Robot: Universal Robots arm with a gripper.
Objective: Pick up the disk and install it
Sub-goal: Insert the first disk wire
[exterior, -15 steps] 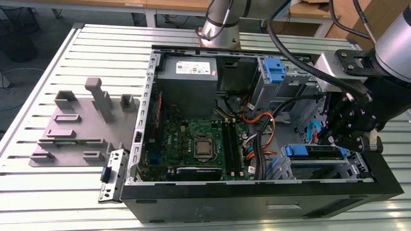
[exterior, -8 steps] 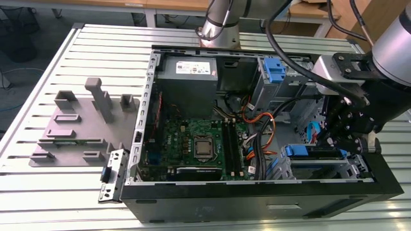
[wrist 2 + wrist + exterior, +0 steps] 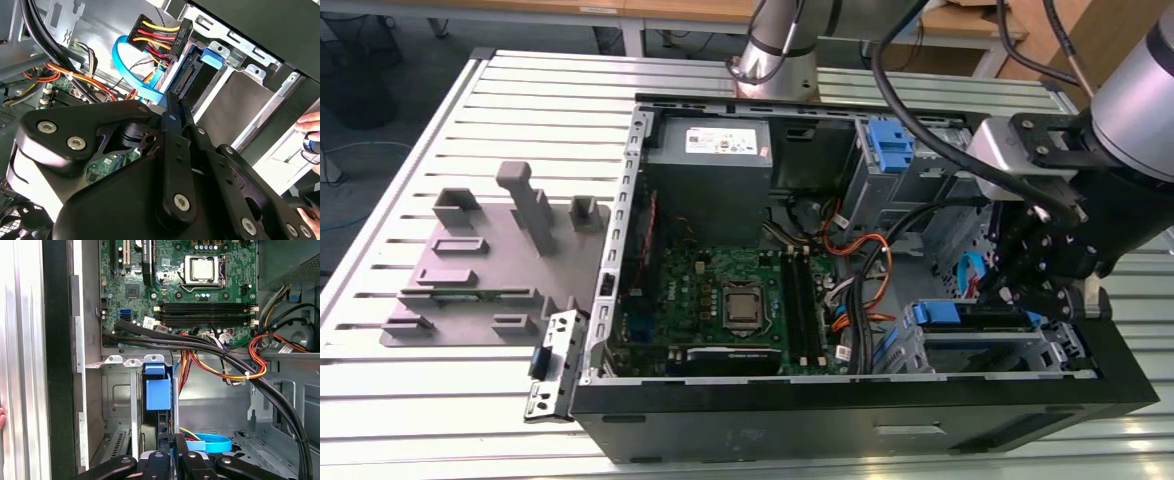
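Drawn close together in the first wrist view, the two fingers [image 3: 162,445] of the gripper [image 3: 172,452], barely a slit between them. Just ahead of the tips: the disk [image 3: 157,392]. Stands edge-on in the metal drive cage [image 3: 117,390], in line with the fingers, blue carrier tab showing. Cannot tell whether touching the tips or just short of them. Same meeting in the second wrist view: one finger [image 3: 175,145] running up to the connector end of the disk [image 3: 192,75], blue tab further in. Just beside the tips, a flat blue data cable [image 3: 131,67], looped. A little further off on that side, a black power plug [image 3: 161,35] with red, yellow and orange wires, apart from the disk. Beyond the cage, ahead of the fingers, a thick bundle of black cables [image 3: 200,347] across the case, then the green motherboard [image 3: 135,290] with memory slots [image 3: 205,315] and processor socket [image 3: 202,270]. In the exterior view, gripper [image 3: 1027,300] low over the cage, disk [image 3: 974,318] right beside it. Far beyond the fingers, the grey power-supply box [image 3: 714,150]. Around all of it, the black computer case [image 3: 854,425], lying open on a slatted metal table [image 3: 547,90]. Well apart from the fingers, outside the case, a grey fixture plate [image 3: 467,280].
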